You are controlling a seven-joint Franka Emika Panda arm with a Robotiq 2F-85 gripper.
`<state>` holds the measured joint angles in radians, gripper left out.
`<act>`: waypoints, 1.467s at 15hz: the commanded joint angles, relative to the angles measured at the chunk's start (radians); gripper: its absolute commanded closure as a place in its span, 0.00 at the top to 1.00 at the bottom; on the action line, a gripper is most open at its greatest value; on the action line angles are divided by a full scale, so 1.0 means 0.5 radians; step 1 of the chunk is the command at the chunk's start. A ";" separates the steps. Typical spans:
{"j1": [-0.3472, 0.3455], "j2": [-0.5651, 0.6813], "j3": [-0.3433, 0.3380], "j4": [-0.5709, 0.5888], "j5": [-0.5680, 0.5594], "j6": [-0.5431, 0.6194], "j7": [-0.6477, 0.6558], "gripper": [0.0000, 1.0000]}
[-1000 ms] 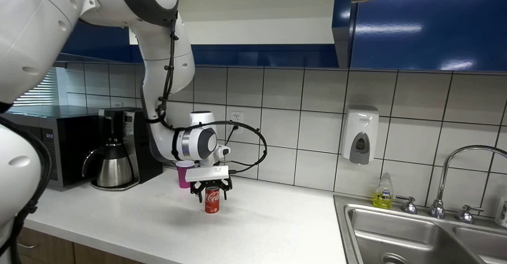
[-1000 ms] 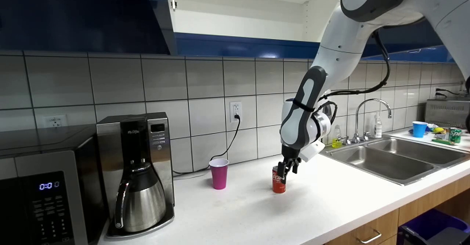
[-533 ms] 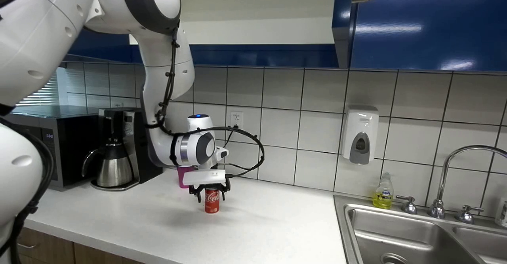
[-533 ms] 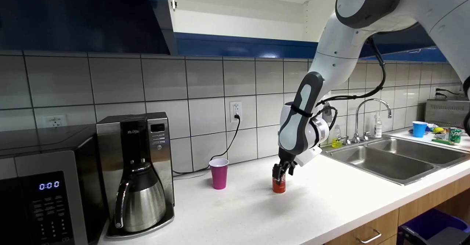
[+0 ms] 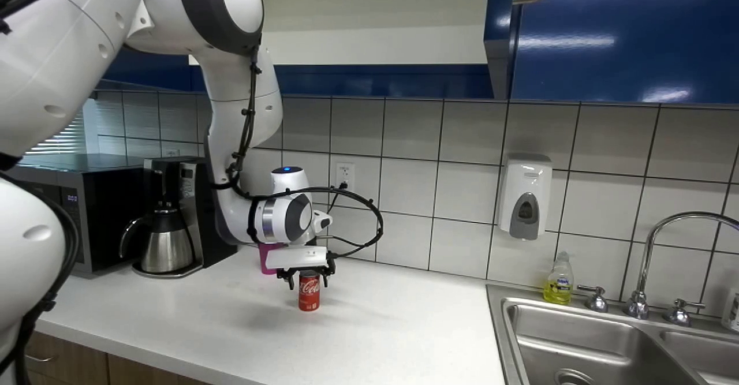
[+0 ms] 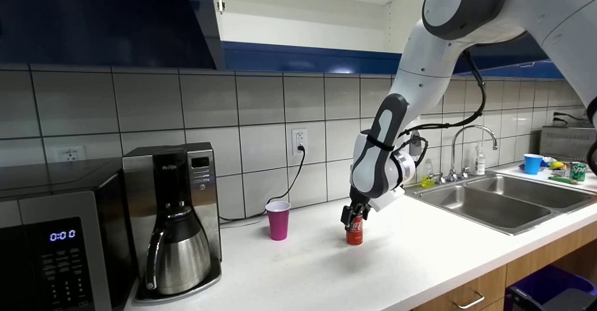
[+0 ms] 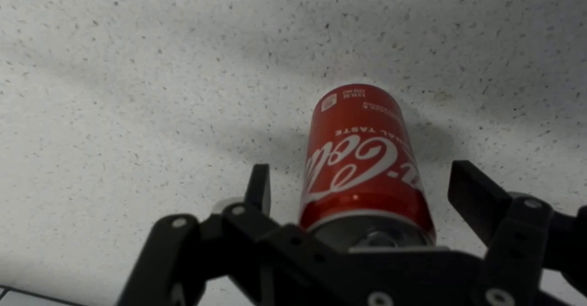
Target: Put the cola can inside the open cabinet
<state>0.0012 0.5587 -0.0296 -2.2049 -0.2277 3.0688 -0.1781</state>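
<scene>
The cola can (image 5: 309,297) is small and red with a silver top. It stands upright on the white counter in both exterior views (image 6: 355,236). My gripper (image 5: 309,285) is open at the can's upper part, fingers pointing down. In the wrist view the can (image 7: 362,159) stands between the two spread fingers of my gripper (image 7: 360,173), with a gap on each side. The gripper's body hides part of the can's top. The open cabinet (image 6: 303,26) has a pale interior and blue bottom edge, high on the wall. It also shows in an exterior view (image 5: 375,44), partly behind the arm.
A pink cup (image 6: 278,222) stands near the can, towards the coffee maker (image 6: 182,241) and microwave (image 6: 56,236). A sink (image 5: 577,333) with a faucet lies on the far side. A blue cabinet door (image 5: 623,38) hangs beside the opening.
My arm has sunk a little and the gripper has shifted towards the cup's side, its fingers now around the can's upper part. The can has not moved.
</scene>
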 commanded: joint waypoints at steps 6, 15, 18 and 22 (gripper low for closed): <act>0.036 0.028 -0.031 0.053 0.032 0.042 0.038 0.39; 0.122 -0.092 -0.178 0.060 0.001 -0.111 0.063 0.39; 0.139 -0.165 -0.206 0.058 -0.007 -0.194 0.062 0.39; 0.129 -0.308 -0.185 0.021 -0.014 -0.328 0.060 0.39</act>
<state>0.0565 0.4914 -0.1195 -2.1666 -0.2233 2.9789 -0.1681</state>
